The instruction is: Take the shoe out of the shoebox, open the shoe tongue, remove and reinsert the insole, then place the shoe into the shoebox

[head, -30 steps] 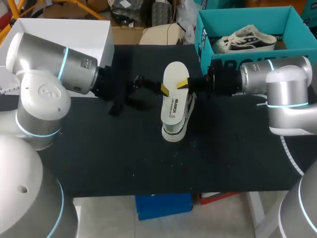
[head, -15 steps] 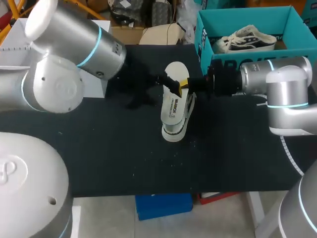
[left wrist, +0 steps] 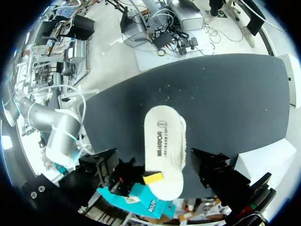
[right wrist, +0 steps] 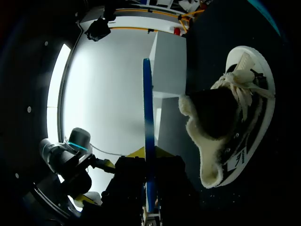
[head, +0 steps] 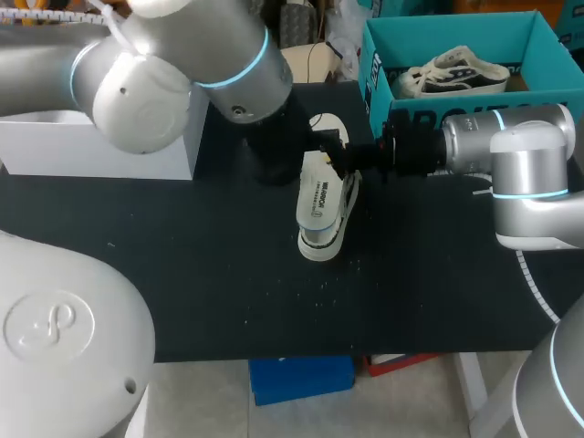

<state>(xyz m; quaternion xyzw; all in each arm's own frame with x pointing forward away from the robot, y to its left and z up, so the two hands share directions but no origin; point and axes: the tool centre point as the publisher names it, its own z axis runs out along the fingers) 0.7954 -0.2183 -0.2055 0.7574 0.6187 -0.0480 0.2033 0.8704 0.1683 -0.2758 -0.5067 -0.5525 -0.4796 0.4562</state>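
Observation:
A white shoe [head: 321, 246] with fleece lining [right wrist: 207, 141] stands upright mid-table. Its white printed insole [head: 317, 193] leans over it. My right gripper [head: 351, 157] is shut on the insole's far end; one yellow fingertip [left wrist: 153, 178] presses its face. In the right wrist view the insole [right wrist: 147, 132] runs edge-on out of that gripper [right wrist: 149, 197], with the shoe beside it. My left gripper [head: 315, 144] hangs over the insole [left wrist: 163, 146]. Its black fingers stand wide open either side in the left wrist view [left wrist: 155, 165], touching nothing. The teal shoebox [head: 383, 64] stands back right.
Inside the shoebox lies a second white shoe [head: 452, 73]. A white box [head: 100, 146] stands at the back left, next to my left arm. The box's teal corner [left wrist: 136, 200] shows just beyond the held insole.
My left arm has swung in from the left and now hangs over the insole, hiding part of it in the head view. The right arm, insole and shoe have not moved.

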